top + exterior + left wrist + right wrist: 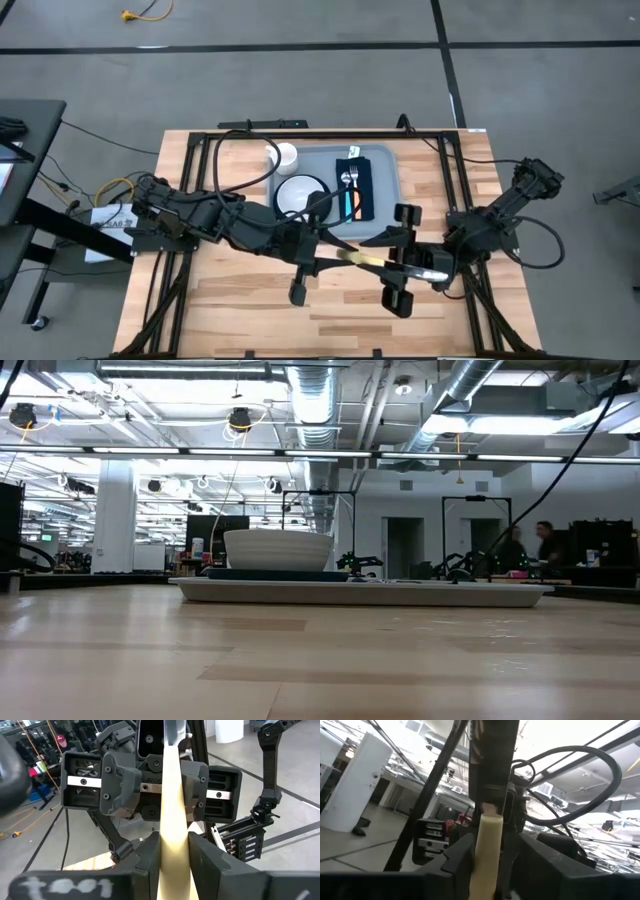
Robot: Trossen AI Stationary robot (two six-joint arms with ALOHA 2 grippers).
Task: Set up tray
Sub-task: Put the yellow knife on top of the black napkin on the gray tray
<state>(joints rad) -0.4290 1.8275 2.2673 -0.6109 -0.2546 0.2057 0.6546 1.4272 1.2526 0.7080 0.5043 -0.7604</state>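
The grey-blue tray lies at the table's far middle. It carries a white bowl on a dark teal plate, and a navy napkin with cutlery on it. In the low view the tray and the bowl show, but no gripper does. Nearer than the tray, a cream-handled utensil hangs in the air between my two grippers. My left gripper is shut on its left end. My right gripper is part open around it farther right, and a silvery part reaches past that gripper. My left gripper pinches the cream handle near its free end between its two fingers, coming level from the table's left, fingers along the handle. The utensil is lifted clear and lies about level. My right gripper has the same handle between its parted fingers, level from the table's right and facing the left gripper. The handle runs out ahead to the left gripper's fingers.
A white cup stands on the tray's far left corner. Black frame bars and cables run along the table's left, far and right edges. Bare wood lies near the front edge. People stand far back in the room.
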